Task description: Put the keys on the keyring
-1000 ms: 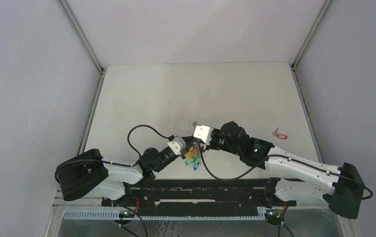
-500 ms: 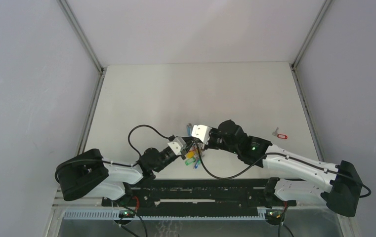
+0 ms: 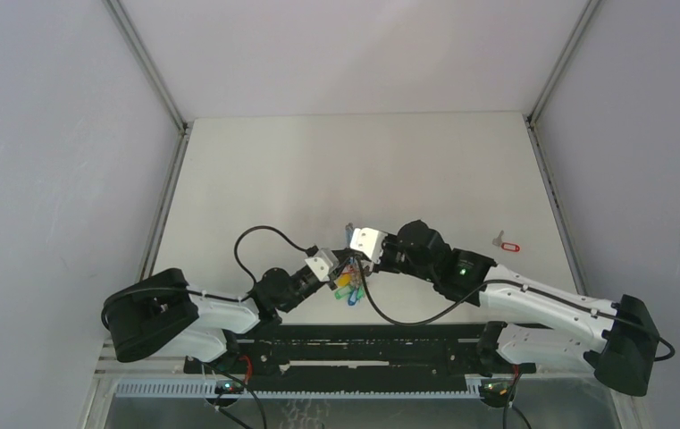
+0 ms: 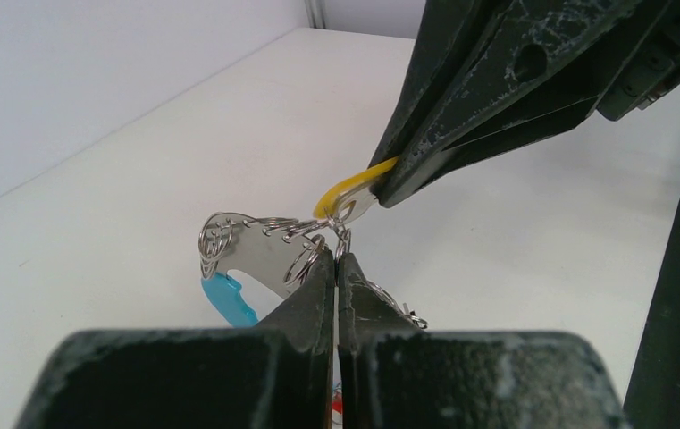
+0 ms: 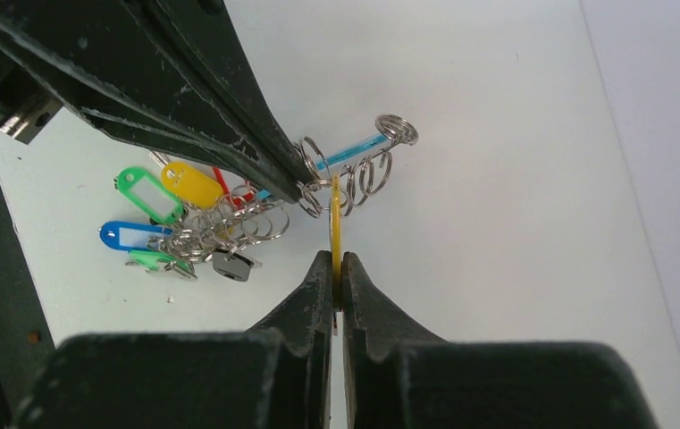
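My left gripper (image 4: 336,261) is shut on the keyring (image 4: 245,255), a grey metal loop with a cyan section (image 4: 229,301) and several small split rings. It holds the keyring above the table. My right gripper (image 5: 337,261) is shut on the yellow-tagged key (image 5: 336,219), whose tip touches the rings next to the left fingertips (image 5: 282,165). In the left wrist view the yellow tag (image 4: 347,188) sticks out of the right fingers (image 4: 461,134). From the top view both grippers meet at the near middle (image 3: 347,264). The red-tagged key (image 3: 505,243) lies alone on the table to the right.
A bunch of keys with blue, green, yellow and red tags (image 5: 175,219) hangs from the keyring below the left fingers. The black rail (image 3: 354,344) runs along the near edge. Grey walls enclose the white table (image 3: 354,161).
The right gripper swung slightly left half a second ago and has come back right. Both grippers stay shut and close together.
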Tool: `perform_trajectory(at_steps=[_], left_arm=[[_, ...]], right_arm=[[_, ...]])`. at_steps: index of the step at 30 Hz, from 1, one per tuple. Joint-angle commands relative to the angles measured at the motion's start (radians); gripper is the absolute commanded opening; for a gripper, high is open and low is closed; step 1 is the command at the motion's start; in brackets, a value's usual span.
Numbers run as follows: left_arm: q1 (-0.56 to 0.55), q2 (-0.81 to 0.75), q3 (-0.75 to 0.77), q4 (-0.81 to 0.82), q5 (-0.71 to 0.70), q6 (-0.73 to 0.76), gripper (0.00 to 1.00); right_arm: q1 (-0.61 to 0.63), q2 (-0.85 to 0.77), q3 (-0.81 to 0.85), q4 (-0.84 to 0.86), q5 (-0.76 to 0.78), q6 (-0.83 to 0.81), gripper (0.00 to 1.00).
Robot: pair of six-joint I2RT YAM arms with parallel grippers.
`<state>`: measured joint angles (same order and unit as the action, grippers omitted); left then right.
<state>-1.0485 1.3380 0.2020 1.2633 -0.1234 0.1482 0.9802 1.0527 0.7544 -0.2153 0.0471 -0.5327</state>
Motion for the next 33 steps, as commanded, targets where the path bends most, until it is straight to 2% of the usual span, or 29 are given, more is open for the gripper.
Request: perform_trajectory(at_steps=[1, 13, 21, 27, 30, 33], left_arm=[[-0.001, -0.005, -0.004, -0.001, -0.075, -0.019, 0.00], [0.007, -0.009, -0.019, 0.011, -0.178, -0.127, 0.00], [0.044, -0.024, -0.025, 0.008, -0.213, -0.275, 0.00], [0.044, -0.032, -0.014, -0.028, -0.283, -0.397, 0.00], [0.044, -0.046, -0.009, -0.059, -0.291, -0.421, 0.00], [0.044, -0.049, -0.028, -0.021, -0.260, -0.410, 0.00]], right_arm=[[-0.044, -0.069, -0.031, 0.039, 0.091, 0.042, 0.00], [-0.058, -0.105, -0.159, 0.096, 0.108, 0.117, 0.00], [-0.054, -0.089, -0.229, 0.181, 0.088, 0.143, 0.00], [0.003, 0.005, -0.228, 0.262, 0.121, 0.111, 0.00], [0.012, 0.005, -0.223, 0.276, 0.126, 0.101, 0.00], [0.012, -0.028, -0.207, 0.271, 0.130, 0.083, 0.00]])
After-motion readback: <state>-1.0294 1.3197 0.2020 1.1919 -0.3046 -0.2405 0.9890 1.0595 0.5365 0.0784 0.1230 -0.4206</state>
